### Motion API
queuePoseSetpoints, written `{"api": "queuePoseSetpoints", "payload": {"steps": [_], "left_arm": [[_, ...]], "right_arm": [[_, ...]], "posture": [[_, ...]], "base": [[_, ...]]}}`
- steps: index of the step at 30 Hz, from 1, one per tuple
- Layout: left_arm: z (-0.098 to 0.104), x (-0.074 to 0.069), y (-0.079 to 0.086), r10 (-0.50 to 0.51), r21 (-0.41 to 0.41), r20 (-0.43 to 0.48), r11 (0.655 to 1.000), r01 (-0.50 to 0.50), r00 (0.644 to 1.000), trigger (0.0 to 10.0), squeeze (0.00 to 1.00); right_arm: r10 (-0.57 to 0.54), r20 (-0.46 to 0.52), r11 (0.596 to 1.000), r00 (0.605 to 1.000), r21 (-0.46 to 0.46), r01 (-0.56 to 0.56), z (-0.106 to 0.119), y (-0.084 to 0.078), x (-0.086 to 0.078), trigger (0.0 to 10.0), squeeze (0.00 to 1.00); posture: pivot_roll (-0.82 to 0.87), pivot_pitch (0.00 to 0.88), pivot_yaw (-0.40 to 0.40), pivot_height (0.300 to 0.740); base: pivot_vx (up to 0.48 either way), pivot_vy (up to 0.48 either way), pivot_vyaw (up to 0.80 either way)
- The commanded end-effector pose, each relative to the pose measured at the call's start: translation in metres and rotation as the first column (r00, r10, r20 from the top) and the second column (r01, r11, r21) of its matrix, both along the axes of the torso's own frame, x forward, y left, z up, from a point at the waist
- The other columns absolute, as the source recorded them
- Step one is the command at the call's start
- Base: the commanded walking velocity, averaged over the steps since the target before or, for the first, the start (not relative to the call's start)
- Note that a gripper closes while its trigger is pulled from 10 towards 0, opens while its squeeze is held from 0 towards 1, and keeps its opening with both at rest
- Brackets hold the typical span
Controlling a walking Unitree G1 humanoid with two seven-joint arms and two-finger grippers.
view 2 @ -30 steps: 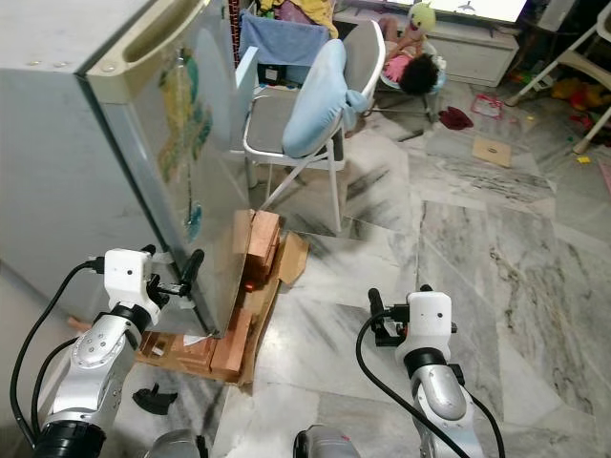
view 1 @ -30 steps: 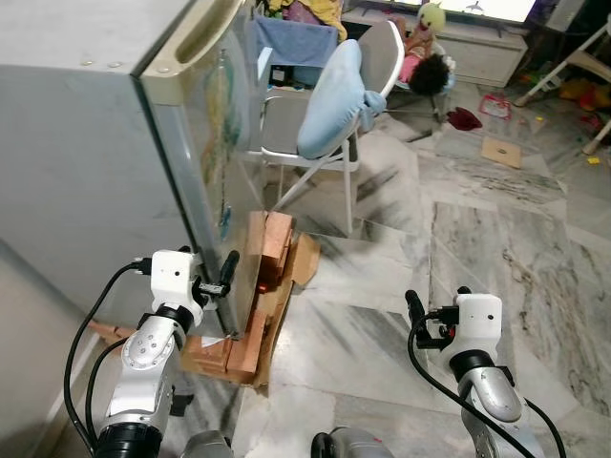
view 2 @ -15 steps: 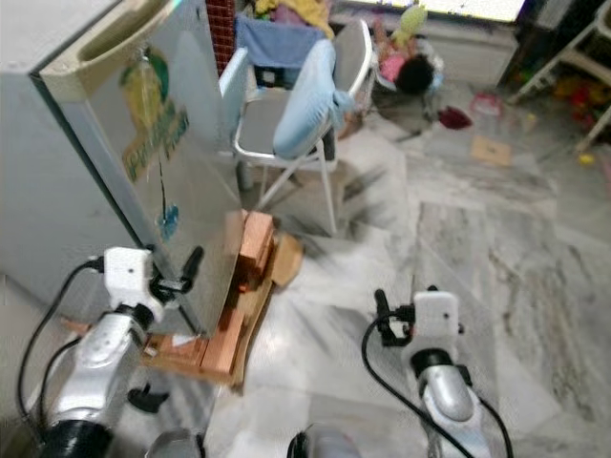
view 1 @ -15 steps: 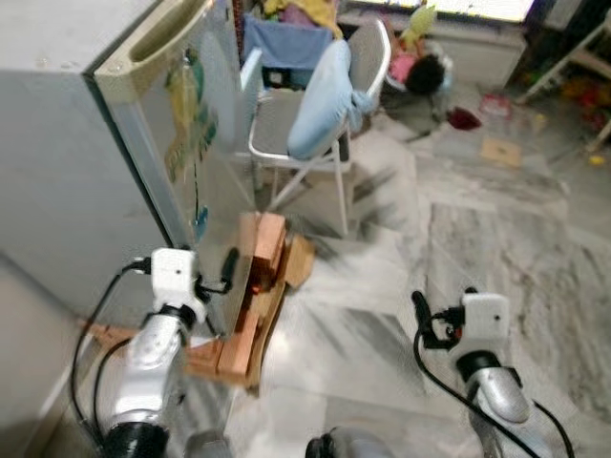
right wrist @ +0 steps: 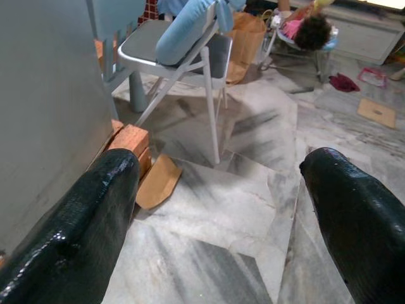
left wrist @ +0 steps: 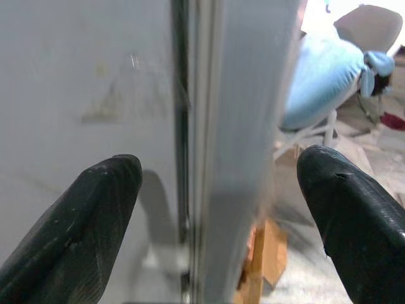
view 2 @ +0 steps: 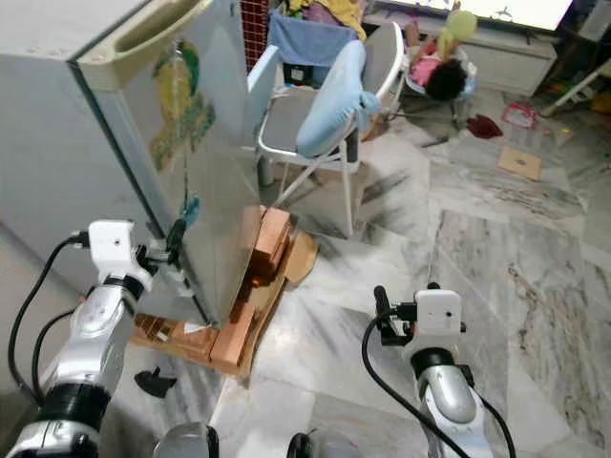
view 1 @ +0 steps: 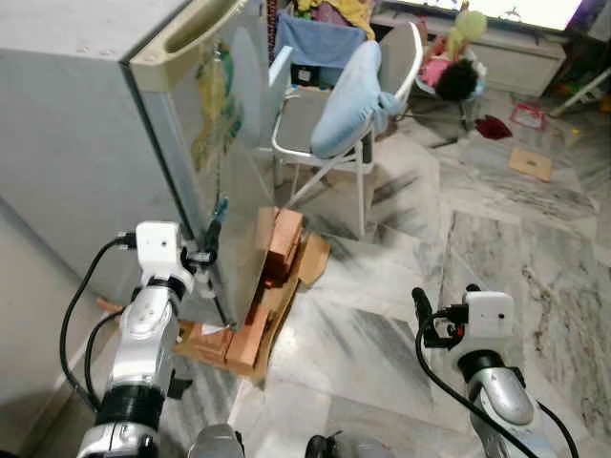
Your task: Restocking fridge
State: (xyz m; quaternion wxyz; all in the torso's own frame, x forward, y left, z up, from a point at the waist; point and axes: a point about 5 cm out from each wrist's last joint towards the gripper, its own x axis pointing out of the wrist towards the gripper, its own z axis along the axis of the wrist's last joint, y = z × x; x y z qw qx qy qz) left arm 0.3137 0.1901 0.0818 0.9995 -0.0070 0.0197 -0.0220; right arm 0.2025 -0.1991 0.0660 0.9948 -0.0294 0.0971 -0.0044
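The grey fridge [view 1: 86, 143] stands at the left, its stickered door [view 1: 234, 143] facing right. My left gripper [view 1: 212, 246] is held low against the door's near edge. In the left wrist view it is open [left wrist: 218, 171], one finger [left wrist: 82, 221] before the fridge's side wall and the other finger [left wrist: 354, 215] beyond the door face, with the dark seam between them. My right gripper [view 1: 417, 310] hangs open over the marble floor, with nothing between its fingers [right wrist: 95, 221].
Wooden blocks and cardboard [view 1: 277, 248] lie under and beside the fridge's foot. A folding chair with a blue cushion [view 1: 334, 105] stands just beyond the door. Toys and a doll [view 1: 458, 76] clutter the far floor. A small black piece [view 2: 156, 382] lies near my left side.
The camera swung about and is steady again. My left gripper has risen and moved in to the door's edge. The right arm has moved too.
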Motion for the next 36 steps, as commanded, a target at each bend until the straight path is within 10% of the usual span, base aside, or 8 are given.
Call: {"api": "queuePoseSetpoints", "payload": {"steps": [1, 16, 28, 36], "left_arm": [[0.0, 0.003, -0.003, -0.011, -0.009, 0.0, 1.0, 0.011, 1.0, 10.0, 0.0], [-0.002, 0.005, -0.027, -0.198, -0.052, 0.007, 0.979, 0.198, 0.98, 10.0, 0.0], [0.001, 0.018, -0.026, -0.14, 0.002, 0.007, 0.99, 0.14, 0.99, 10.0, 0.0], [0.017, 0.039, -0.079, -0.299, -0.015, 0.014, 0.954, 0.299, 0.954, 10.0, 0.0]], "right_arm": [[-0.008, -0.009, 1.0, 1.0, -0.005, 0.008, 0.001, -0.003, -0.003, 10.0, 0.0], [-0.019, -0.054, 1.0, 0.998, -0.013, 0.018, -0.001, -0.006, -0.012, 10.0, 0.0], [-0.017, -0.05, 1.0, 0.999, -0.019, 0.016, 0.0, -0.006, -0.009, 10.0, 0.0], [-0.022, -0.041, 1.0, 0.999, -0.012, 0.021, 0.002, -0.003, -0.009, 10.0, 0.0]], "posture": [[-0.1, 0.089, -0.058, 0.74], [-0.11, 0.099, -0.059, 0.74], [-0.11, 0.098, -0.062, 0.74], [-0.12, 0.091, -0.06, 0.74]], "base": [[0.0, 0.0, 0.0], [0.0, 0.0, 0.0], [0.0, 0.0, 0.0], [0.0, 0.0, 0.0]]}}
